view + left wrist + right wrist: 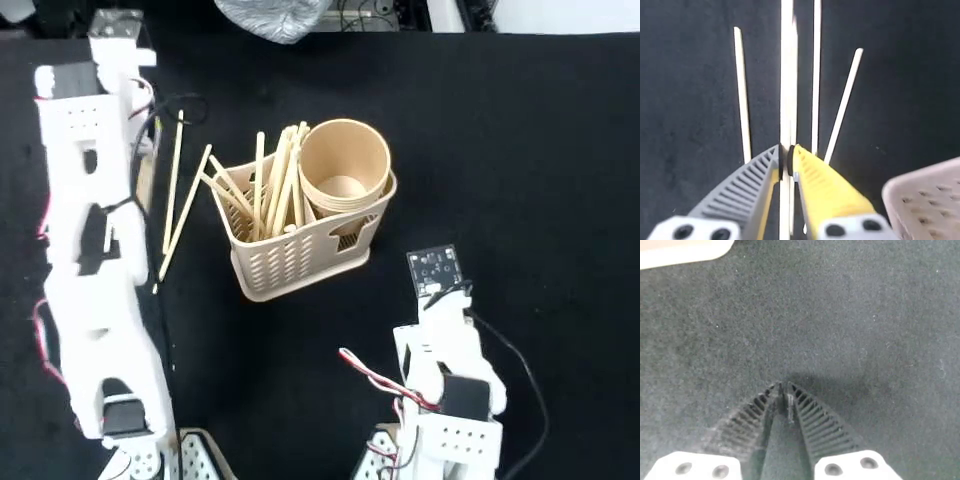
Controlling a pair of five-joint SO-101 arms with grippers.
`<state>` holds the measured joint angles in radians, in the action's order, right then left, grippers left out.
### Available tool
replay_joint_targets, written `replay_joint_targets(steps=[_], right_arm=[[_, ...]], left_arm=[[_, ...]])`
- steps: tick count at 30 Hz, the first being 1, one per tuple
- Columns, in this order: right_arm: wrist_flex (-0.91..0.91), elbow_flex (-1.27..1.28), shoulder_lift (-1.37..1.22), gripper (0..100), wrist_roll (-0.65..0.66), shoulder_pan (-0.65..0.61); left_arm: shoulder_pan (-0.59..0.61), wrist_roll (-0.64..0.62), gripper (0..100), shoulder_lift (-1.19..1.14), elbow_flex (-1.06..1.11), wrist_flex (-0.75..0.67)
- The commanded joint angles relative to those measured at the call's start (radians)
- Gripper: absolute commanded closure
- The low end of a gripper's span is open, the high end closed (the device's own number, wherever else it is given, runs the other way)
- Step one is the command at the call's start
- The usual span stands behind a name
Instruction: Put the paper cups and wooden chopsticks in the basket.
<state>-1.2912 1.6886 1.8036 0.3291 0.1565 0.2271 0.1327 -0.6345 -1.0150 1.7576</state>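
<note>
The chopstick (786, 75) pinched in the left hand (788, 162) is blurred and runs off the left wrist view's edge; the basket (927, 200) is cut to one corner there. From above, the left arm (90, 250) covers that hand, and the nested paper cups (343, 165) cannot be counted

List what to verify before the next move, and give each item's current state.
1. Left gripper closed on the held chopstick: ok.
2. Held chopstick lifted free of the loose chopsticks on the table: cannot tell.
3. Basket upright, open side up: ok.
4. Paper cups nested inside the basket: ok.
5. All chopsticks in the basket: not ok, loose chopsticks lie on the table beside it.
6. Right gripper shut, empty and away from the basket: ok.
</note>
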Motion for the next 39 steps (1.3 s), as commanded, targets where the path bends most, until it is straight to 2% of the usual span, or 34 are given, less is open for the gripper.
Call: replay_joint_targets(steps=[1, 10, 14, 19, 22, 24, 30, 33, 35, 39], right_arm=[[-0.005, -0.004, 0.07, 98.5, 0.006, -0.011], [-0.005, -0.004, 0.07, 98.5, 0.006, -0.011], [-0.005, -0.004, 0.07, 98.5, 0.006, -0.011], [-0.005, -0.004, 0.07, 98.5, 0.006, -0.011], [-0.005, -0.004, 0.07, 98.5, 0.006, -0.011], [-0.005, -0.004, 0.07, 98.5, 0.006, -0.011], [-0.005, -0.004, 0.07, 98.5, 0.006, -0.011], [-0.005, -0.004, 0.07, 98.5, 0.006, -0.011], [-0.005, -0.004, 0.07, 98.5, 0.006, -0.011], [-0.005, -0.004, 0.07, 98.5, 0.006, -0.011]], left_arm=[[-0.012, -0.04, 97, 0.284, 0.113, 0.0], [-0.016, -0.052, 97, 0.635, 0.237, -0.003], [-0.082, -0.063, 97, 0.792, 0.288, -0.041], [-0.237, -0.063, 97, 1.062, 0.45, -0.147], [-0.311, -0.063, 97, 1.247, 0.654, -0.307], [-0.343, -0.063, 97, 1.382, 0.851, -0.465], [-0.43, -0.063, 97, 1.83, 1.515, -1.066], [-0.49, -0.063, 97, 2.021, 1.765, -1.343], [-0.53, -0.066, 97, 2.102, 1.86, -1.425], [-0.555, -0.216, 97, 2.111, 1.888, -1.402]])
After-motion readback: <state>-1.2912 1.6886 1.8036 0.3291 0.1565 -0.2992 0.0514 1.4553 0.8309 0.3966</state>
